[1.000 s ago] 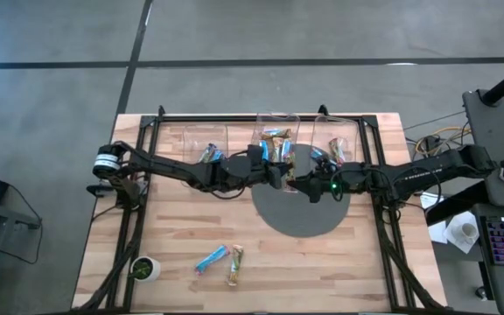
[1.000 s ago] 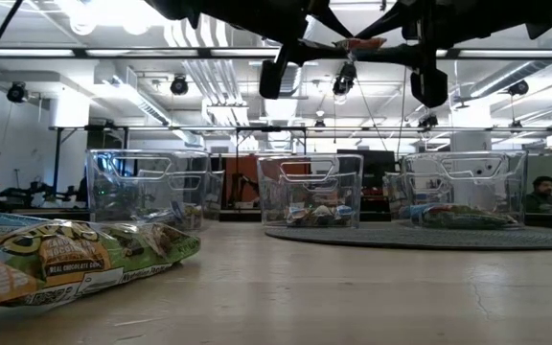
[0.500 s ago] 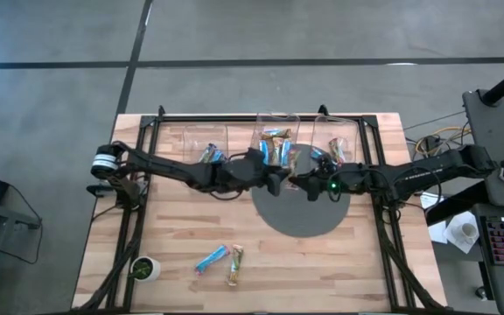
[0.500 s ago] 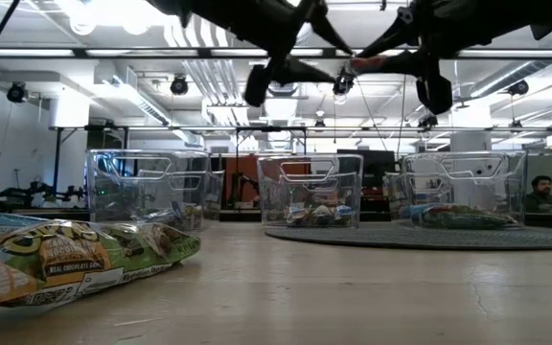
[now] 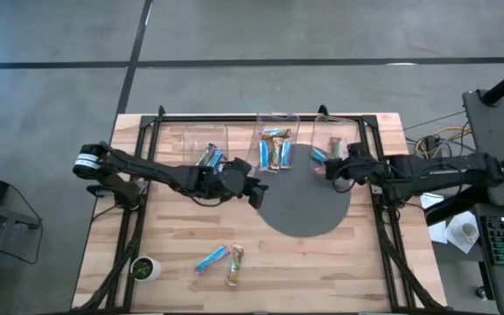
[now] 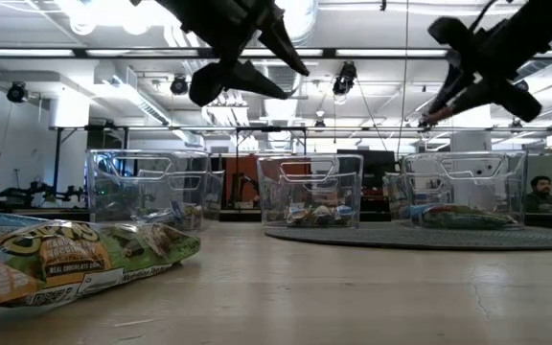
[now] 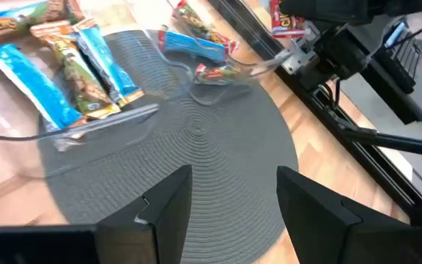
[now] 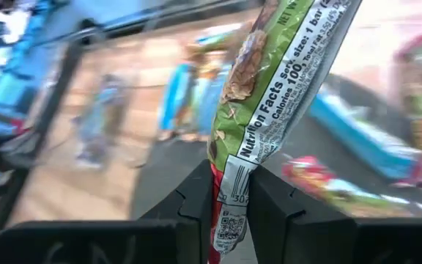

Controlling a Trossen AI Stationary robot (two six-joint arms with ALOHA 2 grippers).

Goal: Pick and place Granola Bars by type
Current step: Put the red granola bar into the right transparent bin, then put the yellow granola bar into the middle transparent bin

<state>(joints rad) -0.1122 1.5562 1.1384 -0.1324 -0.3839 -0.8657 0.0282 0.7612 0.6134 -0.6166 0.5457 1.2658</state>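
Arms have parted since the earlier frame: left gripper (image 5: pixel 254 191) withdrew empty, fingers spread, over the grey mat (image 5: pixel 304 214); right gripper (image 5: pixel 332 169) now pinches the red-green granola bar (image 8: pixel 280 95) beside the right bin (image 5: pixel 338 150). Wrapper looks light, limp, slick; an end-seam grip seems safest.

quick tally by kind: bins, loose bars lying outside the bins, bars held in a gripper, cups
clear bins: 3
loose bars: 2
bar in right gripper: 1
cup: 1
total: 7
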